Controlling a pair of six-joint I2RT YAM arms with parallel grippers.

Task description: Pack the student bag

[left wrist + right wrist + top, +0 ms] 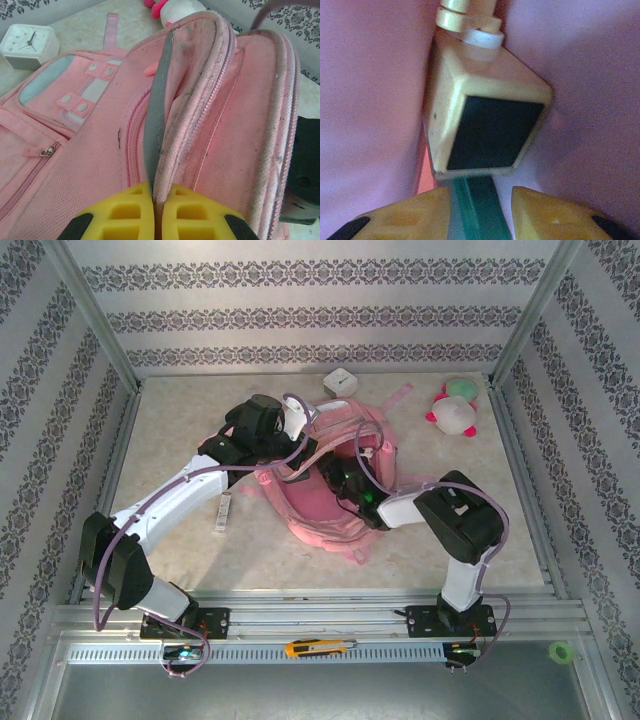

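The pink student bag (325, 510) lies in the middle of the table with its main compartment gaping. My left gripper (159, 200) is shut on the bag's (100, 150) zipper-edged opening flap and holds it up; from above this left gripper (300, 432) sits near the middle of the bag. My right gripper (347, 485) reaches down inside the bag. In its wrist view a cream box with a black face (485, 120) lies against the pink lining. A green strip (476, 205) runs from the box into the gap of the right gripper (481, 200), whose jaws stand apart, open.
A white square clock (340, 381) (27, 45) stands behind the bag. A pink-and-white plush toy (455, 410) lies at the back right. A small white item (223, 512) rests left of the bag. A yellow cutter (318, 647) lies on the front rail.
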